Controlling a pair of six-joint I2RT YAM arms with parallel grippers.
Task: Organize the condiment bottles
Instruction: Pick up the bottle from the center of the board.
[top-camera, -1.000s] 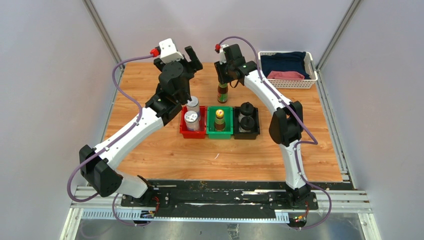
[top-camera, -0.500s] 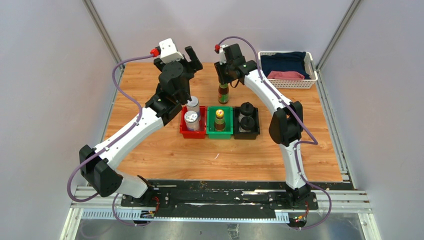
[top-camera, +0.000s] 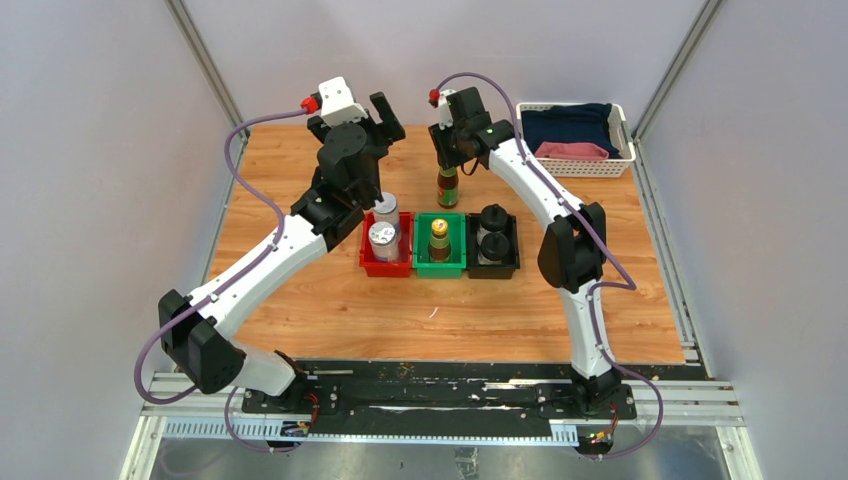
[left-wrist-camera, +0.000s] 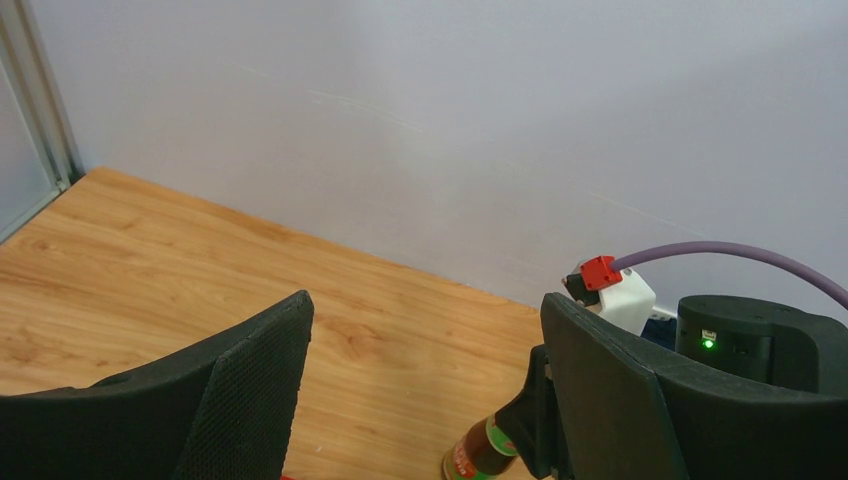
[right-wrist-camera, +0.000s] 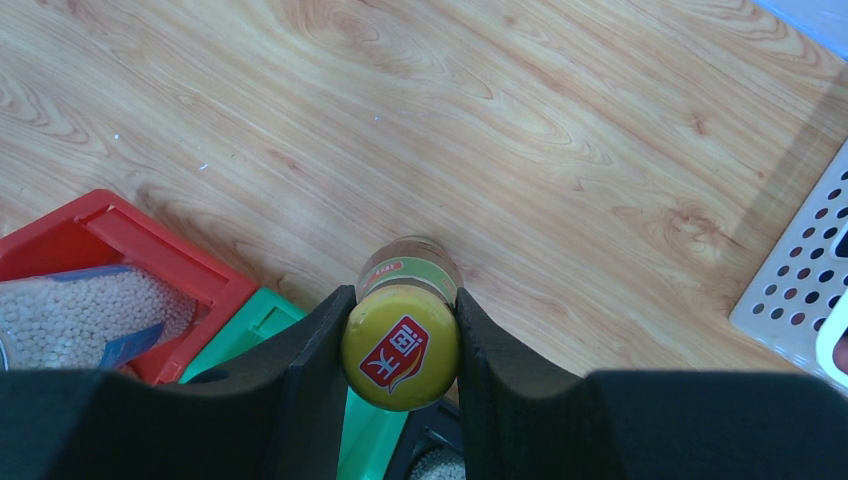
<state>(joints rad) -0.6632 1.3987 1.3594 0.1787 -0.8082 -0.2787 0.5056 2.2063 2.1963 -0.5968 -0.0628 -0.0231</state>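
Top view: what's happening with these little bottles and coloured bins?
The right arm's fingers grip a yellow-capped brown bottle just behind the green bin, which already holds its twin. Two silver-lidded jars sit in the red bin, two black-capped bottles in the black bin. The left fingers are open and empty, raised near the red bin.

We found three bins in a row mid-table (top-camera: 300, 300). The left bin (top-camera: 366, 262) held two jars, the near jar (top-camera: 381, 238) at 6 o'clock of the far jar (top-camera: 386, 208). The middle bin (top-camera: 440, 270) held one bottle (top-camera: 439, 238). The right bin (top-camera: 495, 272) held two domed bottles (top-camera: 493, 217), one behind the other. A second bottle (top-camera: 446, 187) was just beyond the middle bin at 12 o'clock, its cap between the right gripper's (right-wrist-camera: 400, 330) fingers. A basket (top-camera: 580, 167) sat at the table's 2 o'clock corner.
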